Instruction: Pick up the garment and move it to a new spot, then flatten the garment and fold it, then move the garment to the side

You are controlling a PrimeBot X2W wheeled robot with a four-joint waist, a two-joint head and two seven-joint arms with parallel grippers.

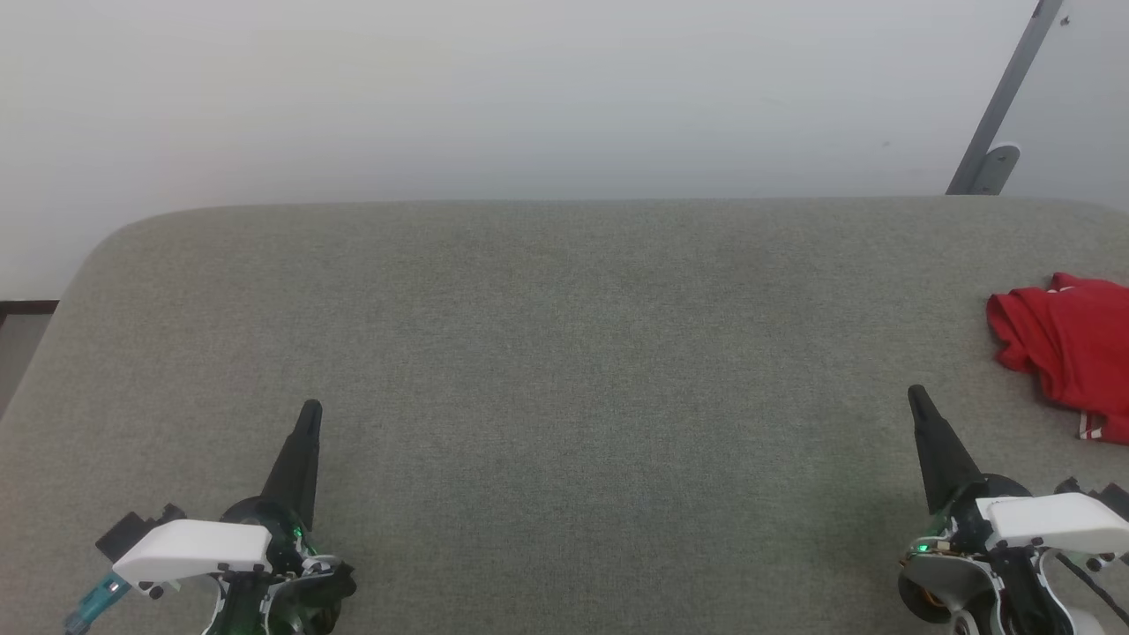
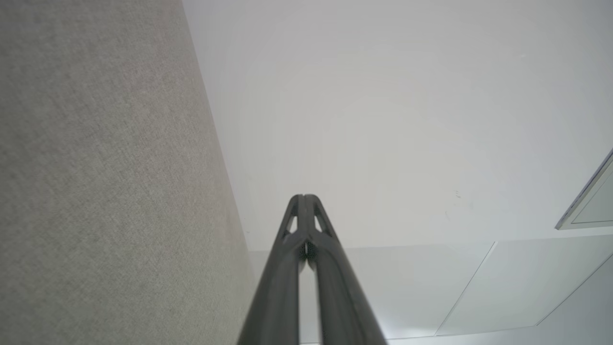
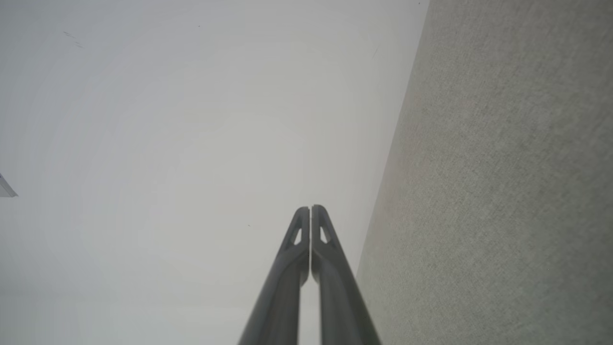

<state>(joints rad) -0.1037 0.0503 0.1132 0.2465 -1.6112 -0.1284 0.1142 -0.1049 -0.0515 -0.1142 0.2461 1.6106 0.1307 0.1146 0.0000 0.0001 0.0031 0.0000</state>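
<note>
Overhead, the garment [image 1: 1067, 344] lies seemingly crumpled near the closed right pincer [image 1: 916, 394].

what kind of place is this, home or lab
Probably a lab or test room: a wide grey fabric-covered table against a bare white wall, with one crumpled red garment on it.

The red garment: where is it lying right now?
In the head view, the garment lies crumpled at the right edge of the grey table, partly cut off by the frame, beyond and to the right of the right tool.
</note>
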